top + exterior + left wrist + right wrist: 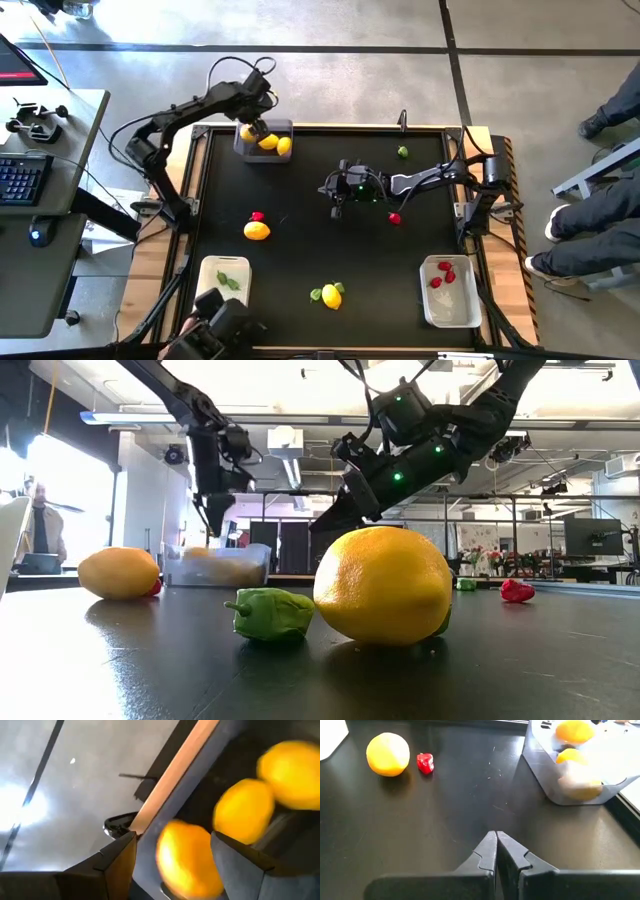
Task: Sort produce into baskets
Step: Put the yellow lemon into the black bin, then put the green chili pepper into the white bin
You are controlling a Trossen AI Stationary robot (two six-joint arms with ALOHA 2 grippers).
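The dark grey basket (pixel 270 128) stands at the table's far left with yellow fruits (pixel 245 810) in it. My left gripper (pixel 252 130) hangs open over it, pointing down, with one more yellow fruit (pixel 187 862), blurred, between its fingers. My right gripper (pixel 330 190) is shut with nothing in it, low over the table's middle, pointing toward the left. Loose on the table lie a yellow fruit (pixel 257 231) beside a red piece (pixel 257 216), a yellow fruit (pixel 331 296) beside two green pieces (pixel 316 294), a red piece (pixel 394 217) and a green piece (pixel 402 152). My left gripper stands open from above on either side of the blurred yellow fruit's upper half (pixel 175 840). A gap shows beside one finger (pixel 120 865). Whether the other finger (pixel 240 865) touches the fruit I cannot tell.
A white basket (pixel 208 270) with green pieces stands at the near left, another white basket (pixel 465 312) with red pieces at the near right. A wooden frame (pixel 505 170) borders the black table. A person's legs (pixel 590 215) show beyond the right edge.
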